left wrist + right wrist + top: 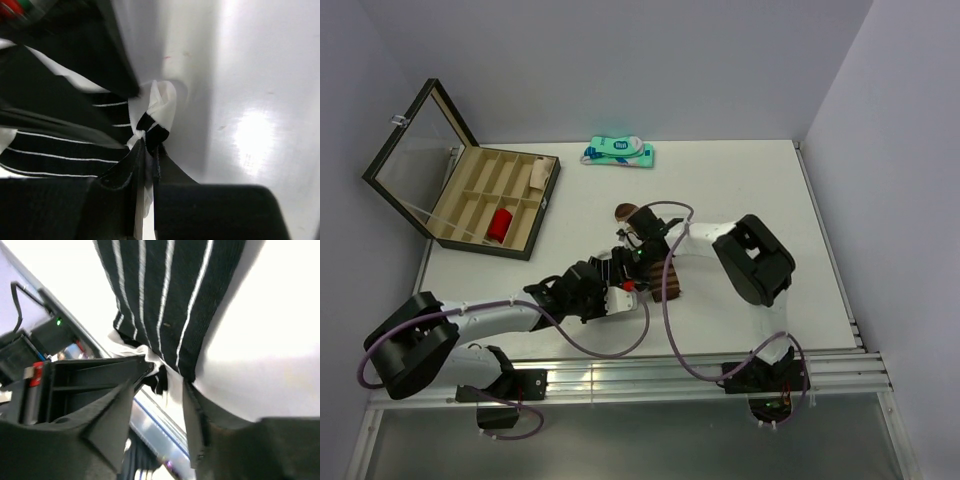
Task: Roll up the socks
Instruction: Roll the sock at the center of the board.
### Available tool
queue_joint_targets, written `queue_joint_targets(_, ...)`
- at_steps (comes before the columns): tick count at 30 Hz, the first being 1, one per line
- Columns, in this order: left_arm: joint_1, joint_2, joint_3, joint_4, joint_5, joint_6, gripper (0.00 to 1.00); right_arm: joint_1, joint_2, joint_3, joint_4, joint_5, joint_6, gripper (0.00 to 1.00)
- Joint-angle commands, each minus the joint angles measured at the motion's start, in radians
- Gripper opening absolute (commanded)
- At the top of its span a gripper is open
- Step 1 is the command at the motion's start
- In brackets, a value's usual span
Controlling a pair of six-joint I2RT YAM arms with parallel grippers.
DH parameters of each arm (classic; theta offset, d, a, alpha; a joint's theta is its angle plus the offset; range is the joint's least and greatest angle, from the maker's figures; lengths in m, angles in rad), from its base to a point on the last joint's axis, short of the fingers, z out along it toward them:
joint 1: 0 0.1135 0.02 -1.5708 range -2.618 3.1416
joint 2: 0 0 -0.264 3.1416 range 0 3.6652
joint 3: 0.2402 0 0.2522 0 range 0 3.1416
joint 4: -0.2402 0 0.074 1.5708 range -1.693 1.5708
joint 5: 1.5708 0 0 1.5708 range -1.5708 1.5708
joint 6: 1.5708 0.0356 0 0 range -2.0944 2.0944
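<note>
1. The left gripper [148,150] is pinched closed on the bunched, white-tipped end of the black striped sock [60,147].
2. The right gripper [167,382] has its jaws apart, and that same end of the sock lies in the gap between them.
3. Both grippers meet around the middle of the table [750,180], somewhat nearer its front edge.
4. The brown sock [667,285] lies just beside them, on the right gripper's side.

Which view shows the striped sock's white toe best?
Left wrist: the white toe sits bunched just beyond the left tool. Right wrist shows mainly the striped body; top view hides it behind the arms.
</note>
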Motion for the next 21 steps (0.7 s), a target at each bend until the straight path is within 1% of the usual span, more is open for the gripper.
queue_joint_targets(1, -0.003, 0.006, 0.033, -0.137, 0.139, -0.044, 0.00, -0.017, -0.149, -0.060, 0.109, 0.160, 0.058, 0.53)
queue_joint_targets(3, 0.008, -0.006, 0.046, -0.169, 0.183, -0.045, 0.00, -0.026, -0.203, -0.100, 0.132, 0.233, 0.073, 0.56)
queue_joint_targets(4, 0.014, -0.006, 0.053, -0.181, 0.199, -0.049, 0.00, -0.037, -0.256, -0.117, 0.145, 0.289, 0.081, 0.57)
queue_joint_targets(8, 0.069, 0.017, 0.106, -0.267, 0.314, -0.045, 0.00, -0.078, -0.385, -0.242, 0.244, 0.381, 0.167, 0.57)
queue_joint_targets(10, 0.112, 0.043, 0.140, -0.319, 0.375, -0.032, 0.00, -0.094, -0.453, -0.318, 0.292, 0.438, 0.188, 0.57)
queue_joint_targets(11, 0.125, 0.053, 0.152, -0.334, 0.387, -0.024, 0.00, -0.103, -0.476, -0.342, 0.307, 0.499, 0.200, 0.57)
queue_joint_targets(14, 0.169, 0.110, 0.204, -0.407, 0.443, 0.001, 0.00, -0.109, -0.572, -0.442, 0.347, 0.576, 0.225, 0.57)
queue_joint_targets(15, 0.192, 0.135, 0.230, -0.428, 0.460, 0.023, 0.00, -0.115, -0.624, -0.492, 0.396, 0.602, 0.230, 0.57)
queue_joint_targets(17, 0.220, 0.159, 0.260, -0.489, 0.499, 0.036, 0.00, -0.120, -0.683, -0.532, 0.412, 0.647, 0.224, 0.57)
queue_joint_targets(18, 0.243, 0.196, 0.299, -0.517, 0.518, 0.063, 0.00, -0.120, -0.742, -0.566, 0.438, 0.667, 0.208, 0.57)
queue_joint_targets(20, 0.264, 0.237, 0.339, -0.602, 0.558, 0.086, 0.00, -0.120, -0.805, -0.605, 0.470, 0.673, 0.172, 0.57)
queue_joint_targets(21, 0.278, 0.291, 0.380, -0.635, 0.561, 0.103, 0.00, -0.118, -0.863, -0.643, 0.510, 0.668, 0.153, 0.56)
